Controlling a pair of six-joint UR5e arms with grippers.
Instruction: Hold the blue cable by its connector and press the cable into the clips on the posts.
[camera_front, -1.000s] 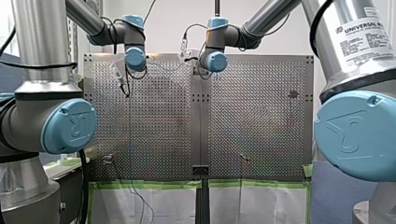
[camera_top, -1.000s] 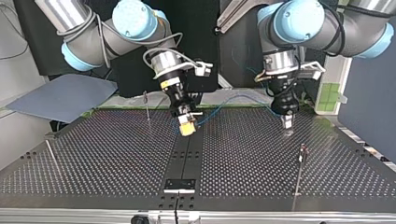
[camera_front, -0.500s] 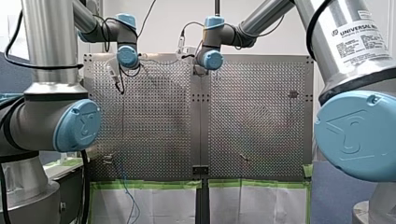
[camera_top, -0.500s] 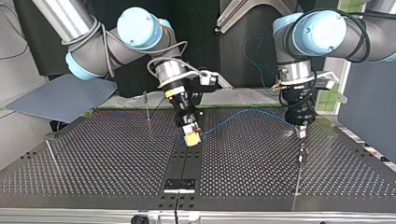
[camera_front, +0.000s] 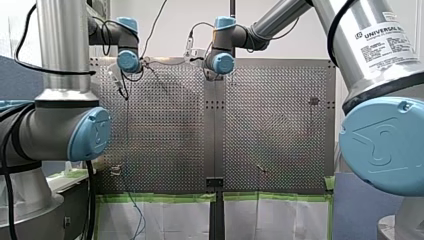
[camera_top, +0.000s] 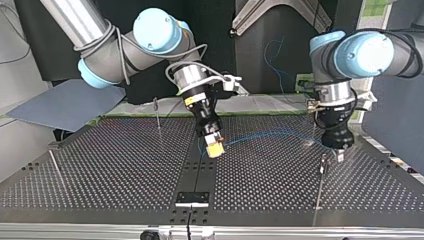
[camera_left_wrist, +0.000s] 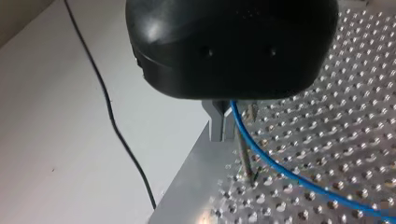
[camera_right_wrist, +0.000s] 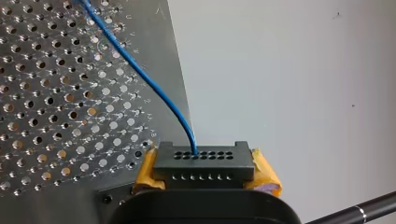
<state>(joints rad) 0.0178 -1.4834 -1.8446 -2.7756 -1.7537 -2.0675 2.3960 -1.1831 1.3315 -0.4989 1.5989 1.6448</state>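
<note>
right wrist view: connector (camera_right_wrist: 204, 161) clamped in right tool (camera_right_wrist: 204, 171) | front view: hidden

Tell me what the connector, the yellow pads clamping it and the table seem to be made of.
The connector is likely moulded plastic: matte black, with crisp edges and neat rows of pin holes. The yellow pads are probably rubber or foam: dull, with uneven, soft-looking edges. The table is metal, perhaps aluminium: a silvery brushed sheen and a regular grid of holes.
</note>
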